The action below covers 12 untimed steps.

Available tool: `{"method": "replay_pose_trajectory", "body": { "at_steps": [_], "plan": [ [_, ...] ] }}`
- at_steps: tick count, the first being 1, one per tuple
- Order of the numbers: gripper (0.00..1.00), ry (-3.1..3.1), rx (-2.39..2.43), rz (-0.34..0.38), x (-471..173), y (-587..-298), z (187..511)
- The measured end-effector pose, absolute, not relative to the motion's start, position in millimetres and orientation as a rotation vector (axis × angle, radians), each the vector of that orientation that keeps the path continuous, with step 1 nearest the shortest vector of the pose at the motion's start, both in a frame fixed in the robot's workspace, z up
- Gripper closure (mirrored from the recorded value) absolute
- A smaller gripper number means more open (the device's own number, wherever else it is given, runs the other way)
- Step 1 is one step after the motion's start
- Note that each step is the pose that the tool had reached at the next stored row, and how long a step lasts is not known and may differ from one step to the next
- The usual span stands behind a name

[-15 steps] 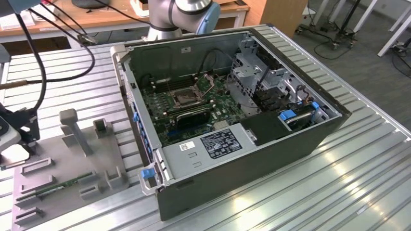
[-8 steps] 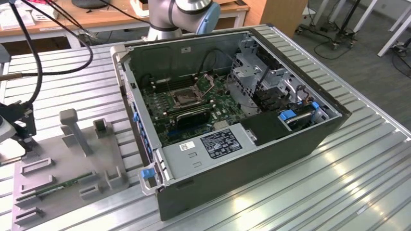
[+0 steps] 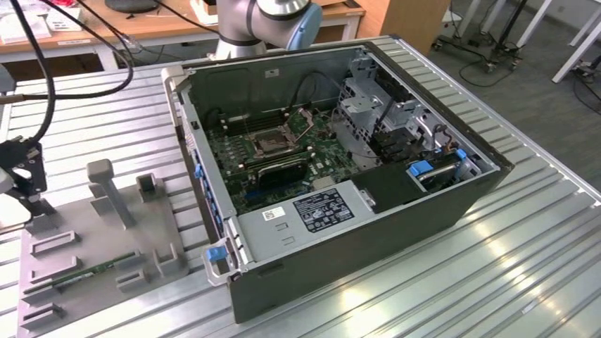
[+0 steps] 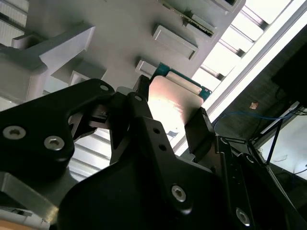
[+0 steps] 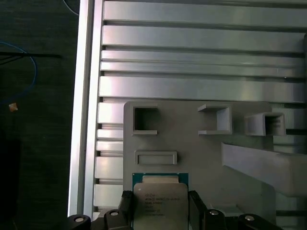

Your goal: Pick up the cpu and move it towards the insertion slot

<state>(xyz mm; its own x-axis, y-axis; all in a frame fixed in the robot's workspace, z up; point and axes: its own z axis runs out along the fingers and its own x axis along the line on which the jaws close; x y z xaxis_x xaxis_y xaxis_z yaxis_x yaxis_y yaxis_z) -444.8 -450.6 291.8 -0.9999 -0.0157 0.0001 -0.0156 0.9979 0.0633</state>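
The cpu [image 5: 159, 205], a flat silver square with a green rim, sits between my black fingers [image 5: 125, 203] in both wrist views. My gripper [image 5: 160, 201] is shut on the cpu [image 4: 172, 98], one finger against each of two opposite edges. In the exterior view my gripper [image 3: 33, 204] stands low over the grey fixture plate [image 3: 89, 243] at that view's far left. The insertion slot [image 3: 267, 144], a dark square socket in a silver frame, lies on the green board inside the open computer case [image 3: 376, 232], well off to that view's right of my gripper.
The fixture plate [image 5: 201, 158] carries raised grey blocks [image 3: 105, 190] and small pockets [image 5: 145, 119]. A thin green memory stick [image 3: 89, 271] lies in its holder. The case walls and drive cage [image 3: 371, 105] surround the board. The slatted metal table [image 3: 526, 267] ends beside the plate.
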Motion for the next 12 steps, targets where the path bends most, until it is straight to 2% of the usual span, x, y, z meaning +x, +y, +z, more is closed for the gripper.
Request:
{"method": "replay_pose_trajectory", "body": {
  "at_steps": [12],
  "plan": [
    [0.46,-3.139,0.025,-0.1,-445,-451,316]
  ]
}}
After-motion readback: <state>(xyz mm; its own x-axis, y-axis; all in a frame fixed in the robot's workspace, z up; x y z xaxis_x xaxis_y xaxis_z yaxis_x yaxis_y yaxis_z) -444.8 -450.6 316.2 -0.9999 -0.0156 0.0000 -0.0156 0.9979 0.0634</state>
